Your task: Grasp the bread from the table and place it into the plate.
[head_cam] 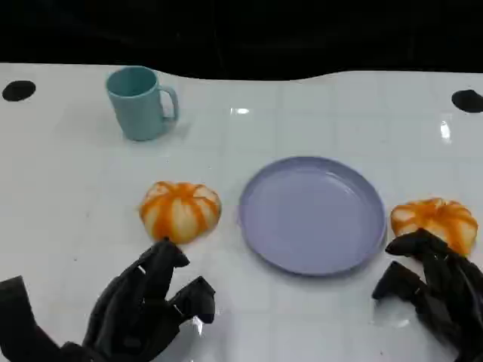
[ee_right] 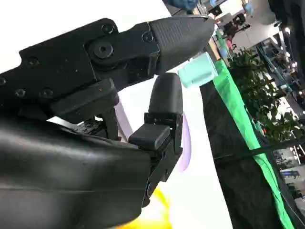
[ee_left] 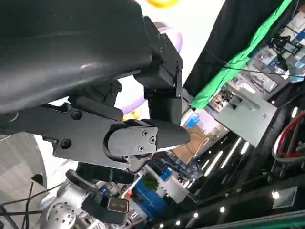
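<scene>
Two round bread rolls, orange with pale cream stripes, pumpkin-like: left bread (head_cam: 180, 210) just left of the lavender plate (head_cam: 260, 226), right bread (head_cam: 435, 221) just right of it. Left hand (head_cam: 148, 304) near the left bread, fingers apart, holding nothing. Right hand (head_cam: 432, 288) fingertips at the right bread, not gripping. Teal mug (head_cam: 139, 102) behind.

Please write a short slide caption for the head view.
Two breads flank an empty plate; both hands empty.
</scene>
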{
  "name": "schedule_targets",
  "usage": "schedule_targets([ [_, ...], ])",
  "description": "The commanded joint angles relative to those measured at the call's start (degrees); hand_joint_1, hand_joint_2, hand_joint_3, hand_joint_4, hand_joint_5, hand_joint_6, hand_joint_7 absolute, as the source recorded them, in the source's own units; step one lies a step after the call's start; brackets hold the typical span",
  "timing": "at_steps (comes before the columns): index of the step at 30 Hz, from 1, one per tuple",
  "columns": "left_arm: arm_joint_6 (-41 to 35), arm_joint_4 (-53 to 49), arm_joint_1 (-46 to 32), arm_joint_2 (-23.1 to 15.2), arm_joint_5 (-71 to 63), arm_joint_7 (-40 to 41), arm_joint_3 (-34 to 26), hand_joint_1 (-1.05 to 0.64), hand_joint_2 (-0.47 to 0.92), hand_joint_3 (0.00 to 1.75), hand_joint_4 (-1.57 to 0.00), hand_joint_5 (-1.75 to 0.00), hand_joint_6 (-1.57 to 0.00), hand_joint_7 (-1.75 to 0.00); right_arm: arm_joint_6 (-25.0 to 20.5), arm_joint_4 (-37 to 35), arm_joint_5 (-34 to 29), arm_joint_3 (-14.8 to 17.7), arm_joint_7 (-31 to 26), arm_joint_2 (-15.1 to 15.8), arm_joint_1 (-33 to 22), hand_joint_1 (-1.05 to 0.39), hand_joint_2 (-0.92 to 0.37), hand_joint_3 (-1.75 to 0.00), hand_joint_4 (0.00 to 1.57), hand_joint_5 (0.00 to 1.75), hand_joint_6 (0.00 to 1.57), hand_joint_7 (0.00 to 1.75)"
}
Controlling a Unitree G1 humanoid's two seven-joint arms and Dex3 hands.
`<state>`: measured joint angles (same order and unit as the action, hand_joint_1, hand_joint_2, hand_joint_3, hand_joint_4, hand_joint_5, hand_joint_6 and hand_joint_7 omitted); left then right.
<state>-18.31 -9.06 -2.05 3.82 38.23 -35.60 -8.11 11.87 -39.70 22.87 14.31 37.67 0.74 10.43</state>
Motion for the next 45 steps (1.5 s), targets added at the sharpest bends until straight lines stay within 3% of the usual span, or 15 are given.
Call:
schedule_targets([
  [1, -0.32, 0.4, 0.36, -0.5, 0.01, 0.69, -0.57, -0.55, 0.92, 0.28, -0.81, -1.75, -0.64, -1.71, 0.39, -1.43, -0.38, 0.08, 0.12, 0.86, 0.13, -0.55, -0.92, -0.19, 0.63, 1.61, 0.63, 1.22],
  [15, 0.29, -0.18, 0.76, -0.4, -0.33, 0.4, -0.84, -0.55, 0.92, 0.3, -0.8, -1.75, -0.62, -1.72, 2.99, -3.47, -1.71, -0.04, -0.31, 1.03, 0.82, -0.56, -0.92, -0.21, 0.68, 1.58, 0.65, 1.21],
  [21, 1.79, -0.61, 1.82, -0.71, -1.12, 0.36, -0.98, -0.57, 0.92, 0.29, -0.76, -1.75, -0.63, -1.58, 3.11, -4.03, -1.31, 0.06, 0.21, 0.89, 1.24, -0.56, -0.92, -0.22, 0.67, 1.58, 0.64, 1.21],
  [23, 4.18, -0.87, 2.26, -0.56, -2.59, 0.85, -0.88, -0.57, 0.92, 0.26, -0.71, -1.57, -0.64, -1.21, 3.24, -4.25, -1.49, 0.01, -0.07, 0.83, 1.39, -0.56, -0.92, -0.21, 0.67, 1.58, 0.64, 1.22],
  [24, 6.24, -1.09, 2.56, -0.88, -4.15, 0.52, -0.45, -0.57, 0.92, 0.25, -0.71, -1.52, -0.64, -1.12, 3.01, -4.37, -1.41, 0.05, -0.27, 0.73, 1.55, -0.56, -0.92, -0.21, 0.67, 1.58, 0.64, 1.22],
  [27, 10.95, -1.89, 3.31, -1.63, -7.58, -0.34, 0.48, -0.56, 0.92, 0.23, -0.5, -1.3, -0.66, -0.59, 0.68, -4.32, 0.02, 0.58, 0.27, 0.46, 1.99, -0.55, -0.92, -0.17, 0.67, 1.57, 0.64, 1.2],
  [30, 13.68, -1.53, 3.96, -2.65, -10.48, 0.18, 1.49, -0.56, 0.92, 0.23, -0.48, -1.26, -0.67, -0.5, 0.6, -4.28, 0.05, 0.71, 0.61, 0.39, 2.12, -0.54, -0.92, -0.16, 0.67, 1.57, 0.64, 1.2],
  [31, 15.65, -1.08, 4.43, -3.52, -12.67, 0.43, 2.23, -0.53, 0.92, 0.17, -0.42, -1.02, -0.56, -0.31, 0.74, -4.42, 0.15, 0.79, 0.88, 0.34, 2.25, -0.54, -0.92, -0.16, 0.66, 1.57, 0.63, 1.19],
  [32, 17.79, -0.91, 4.92, -4.38, -14.75, 0.37, 2.91, -0.52, 0.92, 0.15, -0.4, -0.91, -0.53, -0.23, 1.06, -4.62, 0.0, 0.72, 1.23, 0.42, 2.36, -0.54, -0.92, -0.16, 0.65, 1.56, 0.63, 1.19],
  [38, 27.25, 0.34, 6.26, -8.38, -25.86, 3.67, 5.56, -0.52, 0.92, 0.08, -0.24, -0.68, -0.46, -0.06, 1.13, -4.19, -0.38, 0.5, 1.5, 0.58, 2.2, -0.55, -0.92, -0.17, 0.64, 1.56, 0.62, 1.19],
  [45, 37.92, 1.62, 8.29, -14.14, -42.01, 12.17, 8.19, -0.51, 0.92, 0.04, -0.21, -0.48, -0.4, 0.0, 0.82, -3.69, -0.16, 0.6, 1.56, 0.56, 1.97, -0.53, -0.92, -0.19, 0.64, 1.57, 0.61, 1.22],
])
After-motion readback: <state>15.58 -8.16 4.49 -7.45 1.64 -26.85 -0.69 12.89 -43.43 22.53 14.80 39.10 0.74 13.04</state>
